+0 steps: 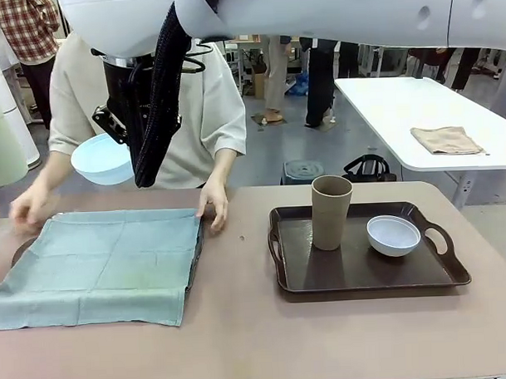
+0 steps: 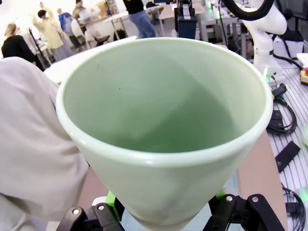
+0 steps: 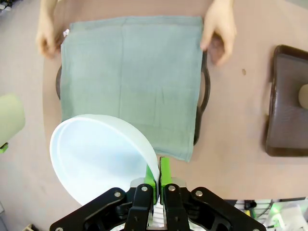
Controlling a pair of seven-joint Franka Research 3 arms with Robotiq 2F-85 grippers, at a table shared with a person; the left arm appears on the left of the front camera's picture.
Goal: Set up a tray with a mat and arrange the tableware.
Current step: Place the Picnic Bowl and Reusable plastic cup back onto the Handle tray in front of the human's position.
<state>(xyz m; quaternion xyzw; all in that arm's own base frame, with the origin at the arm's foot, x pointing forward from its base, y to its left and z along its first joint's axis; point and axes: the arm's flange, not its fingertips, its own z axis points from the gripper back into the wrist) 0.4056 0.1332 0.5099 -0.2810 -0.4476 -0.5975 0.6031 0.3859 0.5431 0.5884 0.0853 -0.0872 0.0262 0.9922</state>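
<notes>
**Right claw** (image 3: pixel 158 174): clamped tight on the rim of the light blue bowl (image 3: pixel 96 154), with the wall pinched between the green pads. The bowl is carried tilted, above the near edge of the mat (image 3: pixel 130 82). Judgement: a rim pinch suits a bowl too wide to span, and the height keeps it off the cloth while that is being laid.

**Left claw** (image 2: pixel 164 198): jaws stand wide, pads bearing on opposite sides of the lower body of the pale green tumbler (image 2: pixel 163 96). The tumbler is empty, its mouth toward the camera. Its taper narrows toward the base, so a low grip is likely where the jaws fit best. In the right wrist view it hangs beside the mat, clear of it.

**Tabletop** (image 1: pixel 258 339): the grey-green mat lies spread over a dark tray (image 3: pixel 201 108), whose handles show at both sides. One hand (image 1: pixel 28 210) rests at one far corner and the other hand (image 1: pixel 214 206) at the other, apparently squaring the cloth. Judgement: both pieces wait aloft until the hands leave.

**Robot's right, well apart:** a brown tray (image 1: pixel 356 273) carries the brown tumbler (image 1: pixel 331 212), upright, and the whitish bowl (image 1: pixel 393 234) just beside it, not touching. Both are probably awaiting transfer.

**Beyond:** a white table (image 1: pixel 375 102) bears a folded tan cloth (image 1: pixel 447 139).
</notes>
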